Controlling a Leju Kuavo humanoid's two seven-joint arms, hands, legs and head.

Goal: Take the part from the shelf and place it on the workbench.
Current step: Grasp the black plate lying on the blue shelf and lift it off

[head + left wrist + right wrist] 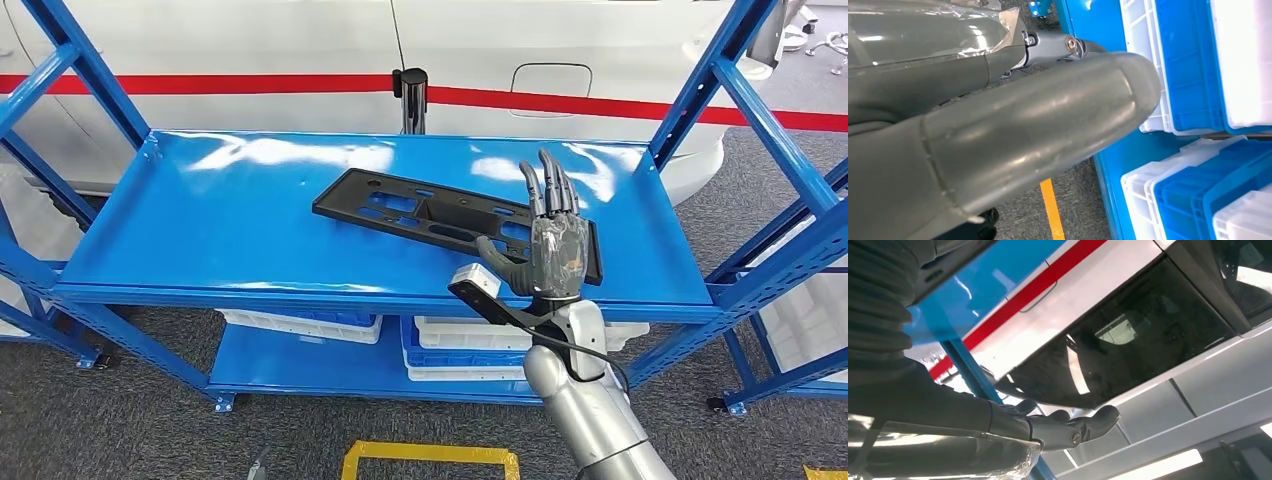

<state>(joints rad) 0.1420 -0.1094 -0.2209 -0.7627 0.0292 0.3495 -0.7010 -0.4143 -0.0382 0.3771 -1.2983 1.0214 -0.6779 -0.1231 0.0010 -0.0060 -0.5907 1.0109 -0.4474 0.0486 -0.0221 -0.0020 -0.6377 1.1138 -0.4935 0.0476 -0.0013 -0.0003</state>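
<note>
The right hand (pixel 551 245) stood right of centre, fingers straight and apart, gripping nothing, over the right end of the one black part (pixel 420 214); contact unclear. The part lay mid-frame on the top shelf (pixel 210 220). Left hand (pixel 1013 125): grip unclear.

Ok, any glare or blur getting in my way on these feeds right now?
Head view: white glare patches on the blue shelf top, black part still sharp. Left wrist view: left hand's thumb soft, too close. Right wrist view: car window full of reflections.
</note>
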